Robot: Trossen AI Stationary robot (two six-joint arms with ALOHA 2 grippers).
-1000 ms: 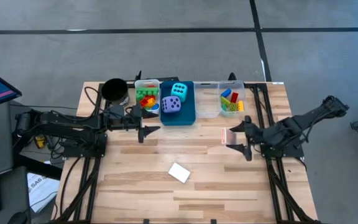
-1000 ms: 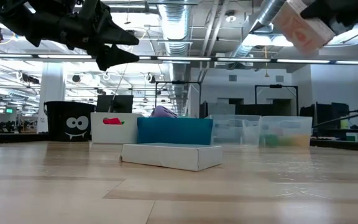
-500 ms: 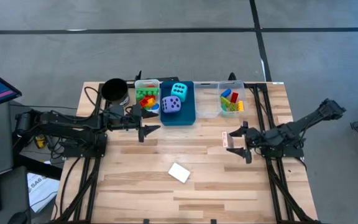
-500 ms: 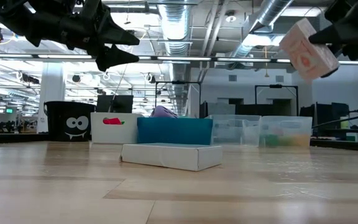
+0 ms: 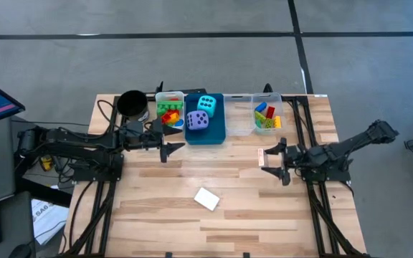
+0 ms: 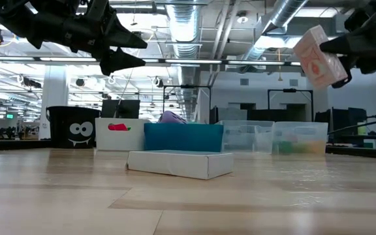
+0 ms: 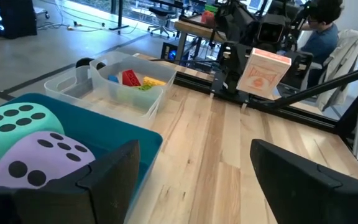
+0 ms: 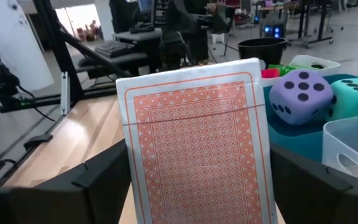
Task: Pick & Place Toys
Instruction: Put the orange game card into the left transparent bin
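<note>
My right gripper (image 5: 271, 160) hovers over the table's right half, shut on a white card pack with an orange-red patterned face (image 8: 194, 143). The low view shows that pack (image 6: 318, 55) high above the table. A second white card pack (image 5: 206, 198) lies flat on the wood in the middle near part. A cyan die (image 5: 206, 104) and a purple die (image 5: 197, 121) sit in the blue bin (image 5: 215, 132). Coloured bricks fill the white bin (image 5: 169, 111) and the clear bin (image 5: 267, 116). My left gripper (image 5: 174, 148) hangs open in front of the blue bin, touching nothing. My right gripper pinches the card pack by its two long narrow sides (image 8: 131, 180) between its two fingers (image 8: 98, 180), with the patterned face turned toward the wrist. The fingers reach in about level from the table's right side. The pack is lifted clear of the table and tilted (image 6: 318, 55).
A black cup (image 5: 131, 104) stands at the far left beside the white bin. The bins line the far edge. Bare wood stretches between the two grippers and along the near edge. A person (image 7: 325, 37) sits beyond the table's right side.
My right gripper has sunk toward the table with the card pack and tipped toward level. The pack now hangs lower and less tilted, still clear of the wood. The pack on the table has not moved.
</note>
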